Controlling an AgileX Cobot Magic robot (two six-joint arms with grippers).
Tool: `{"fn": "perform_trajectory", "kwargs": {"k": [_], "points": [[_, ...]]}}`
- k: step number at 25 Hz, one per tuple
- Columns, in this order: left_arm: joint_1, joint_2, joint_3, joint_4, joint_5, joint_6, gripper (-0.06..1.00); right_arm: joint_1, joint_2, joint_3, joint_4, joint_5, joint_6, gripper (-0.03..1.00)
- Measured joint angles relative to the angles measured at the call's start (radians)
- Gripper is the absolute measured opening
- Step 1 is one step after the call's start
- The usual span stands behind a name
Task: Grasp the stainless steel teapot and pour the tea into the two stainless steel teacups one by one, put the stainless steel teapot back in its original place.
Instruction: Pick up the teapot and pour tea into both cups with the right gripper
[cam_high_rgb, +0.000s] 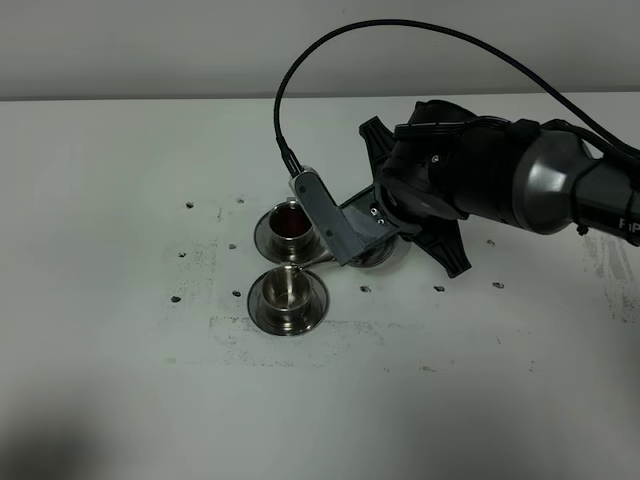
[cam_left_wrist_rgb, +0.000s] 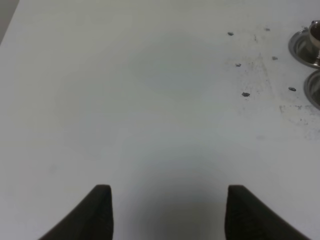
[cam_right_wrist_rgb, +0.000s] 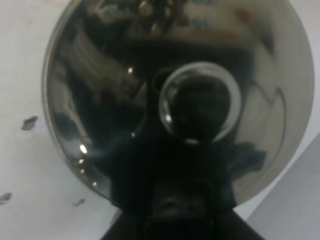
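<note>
Right claw (cam_right_wrist_rgb: 172, 197) sits closest to the lens, a dark mass against the edge of the stainless steel teapot (cam_right_wrist_rgb: 100, 100), whose mirrored body and lid knob (cam_right_wrist_rgb: 200, 102) fill the right wrist view. Its fingers merge with the pot's dark reflections, so I cannot tell how far apart they stand or what they grip; I judge they have the handle. In the high view the pot is almost wholly hidden under the right arm and its grey camera bracket (cam_high_rgb: 330, 218), at about 3 o'clock from the far teacup (cam_high_rgb: 306, 228) and 2 o'clock from the near teacup (cam_high_rgb: 288, 290). The left claw (cam_left_wrist_rgb: 170, 215) hangs wide open over bare surface (cam_left_wrist_rgb: 125, 100), holding nothing.

The spout reaches only to the near teacup's rim, so a stream aimed at the near cup could miss and land on its saucer (cam_high_rgb: 288, 318) or the surface. The cups stand just beside each other, so a swing of the pot or bracket could knock the filled one and spill it. Smooth steel may turn in the grip, and a steep tip might loosen the lid.

The far teacup holds dark red tea (cam_high_rgb: 291, 218). The near teacup, at 6 o'clock from it, shows only bright steel inside and looks empty. The pot's contents are hidden under the lid.
</note>
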Motion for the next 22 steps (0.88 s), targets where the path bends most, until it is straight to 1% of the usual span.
{"fn": "perform_trajectory", "kwargs": {"k": [10, 22], "points": [[0.000, 0.000, 0.000, 0.000, 0.000, 0.000, 0.49, 0.020, 0.020, -0.002, -0.060, -0.020, 0.000, 0.20], [0.000, 0.000, 0.000, 0.000, 0.000, 0.000, 0.49, 0.029, 0.043, -0.003, -0.152, -0.028, 0.052, 0.20]]}}
